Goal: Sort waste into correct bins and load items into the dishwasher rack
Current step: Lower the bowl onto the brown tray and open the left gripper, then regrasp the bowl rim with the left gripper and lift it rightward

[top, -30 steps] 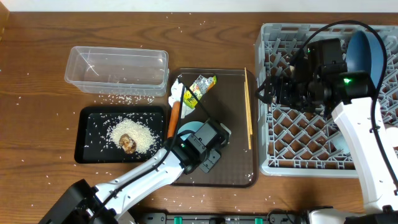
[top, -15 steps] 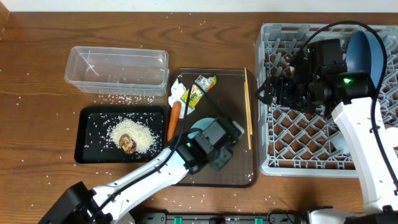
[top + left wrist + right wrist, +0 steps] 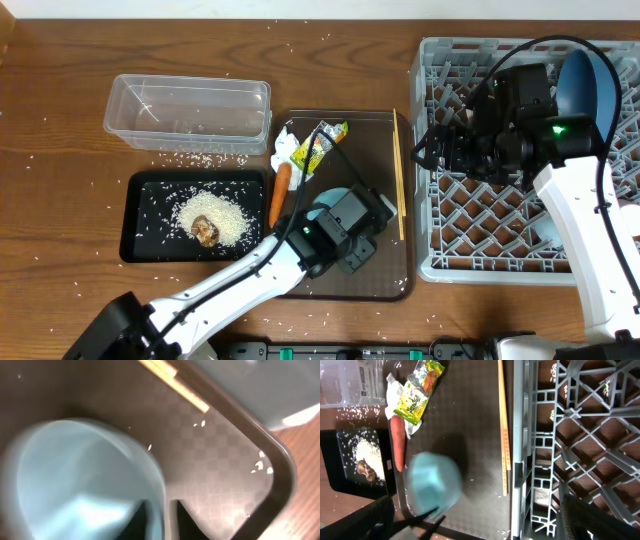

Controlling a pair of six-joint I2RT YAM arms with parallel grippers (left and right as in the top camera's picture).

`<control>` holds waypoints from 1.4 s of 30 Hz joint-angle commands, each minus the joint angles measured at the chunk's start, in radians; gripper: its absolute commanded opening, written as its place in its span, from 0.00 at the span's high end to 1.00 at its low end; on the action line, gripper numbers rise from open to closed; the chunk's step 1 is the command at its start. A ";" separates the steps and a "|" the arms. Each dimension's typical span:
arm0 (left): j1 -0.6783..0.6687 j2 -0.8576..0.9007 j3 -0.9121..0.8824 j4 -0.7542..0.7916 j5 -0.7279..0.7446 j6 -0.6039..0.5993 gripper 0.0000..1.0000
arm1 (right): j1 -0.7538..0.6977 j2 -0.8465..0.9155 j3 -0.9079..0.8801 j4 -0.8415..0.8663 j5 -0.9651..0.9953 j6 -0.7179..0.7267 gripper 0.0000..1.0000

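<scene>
- Carrot (image 3: 280,196) lies at the brown tray's (image 3: 370,150) left edge.
- Left gripper (image 3: 161,515), over the tray's middle, is pinched onto the light-blue cup's (image 3: 75,475) rim.
- Chopsticks (image 3: 399,175) lie along the tray's right side.
- Right gripper (image 3: 428,150), right of the tray over the rack (image 3: 480,220), gapes wide and holds nothing.

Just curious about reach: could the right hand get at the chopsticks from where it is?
Probably yes. The chopsticks lie uncovered along the brown tray's edge nearest the right hand, and the left hand is off at the light-blue cup.
</scene>
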 commanded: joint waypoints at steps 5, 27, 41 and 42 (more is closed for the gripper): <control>0.000 0.079 0.016 -0.002 -0.050 -0.008 0.70 | 0.009 -0.016 0.005 -0.030 0.004 0.010 0.01; 0.379 0.018 0.077 -0.245 0.057 -0.432 0.35 | 0.009 -0.016 0.005 -0.032 0.007 0.010 0.01; 0.378 0.090 0.097 -0.242 0.168 -0.429 0.34 | 0.009 -0.015 0.005 -0.032 0.007 0.010 0.01; 0.378 0.068 0.102 -0.242 0.168 -0.429 0.34 | 0.009 -0.015 0.005 -0.032 0.007 0.010 0.01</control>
